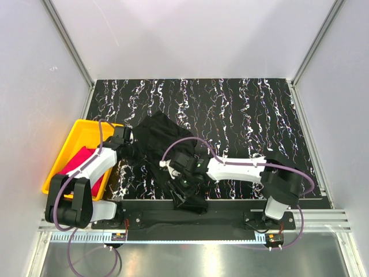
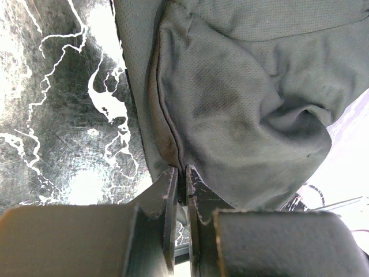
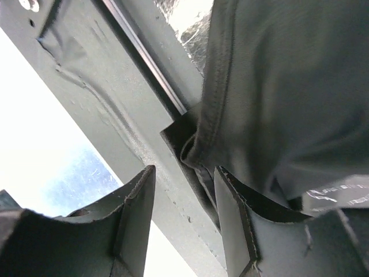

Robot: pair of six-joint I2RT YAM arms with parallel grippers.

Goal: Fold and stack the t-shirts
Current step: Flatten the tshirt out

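Observation:
The black t-shirt (image 1: 157,137) lies crumpled on the marbled table, from mid-left down to the front edge, where a part hangs over. My left gripper (image 1: 130,145) is shut on a fold at its left edge; in the left wrist view the jaws (image 2: 180,171) pinch the cloth (image 2: 242,98). My right gripper (image 1: 184,187) is open at the shirt's near end, over the front edge. In the right wrist view the hem (image 3: 288,86) lies against the right finger (image 3: 230,208), with nothing clamped between the jaws (image 3: 184,170). The magenta-pink t-shirt (image 1: 79,163) lies in the tray.
The yellow tray (image 1: 81,124) sits at the table's left edge, beside the left arm. The table's front rail (image 1: 242,202) runs just below the right gripper and shows in the right wrist view (image 3: 98,86). White walls enclose the table.

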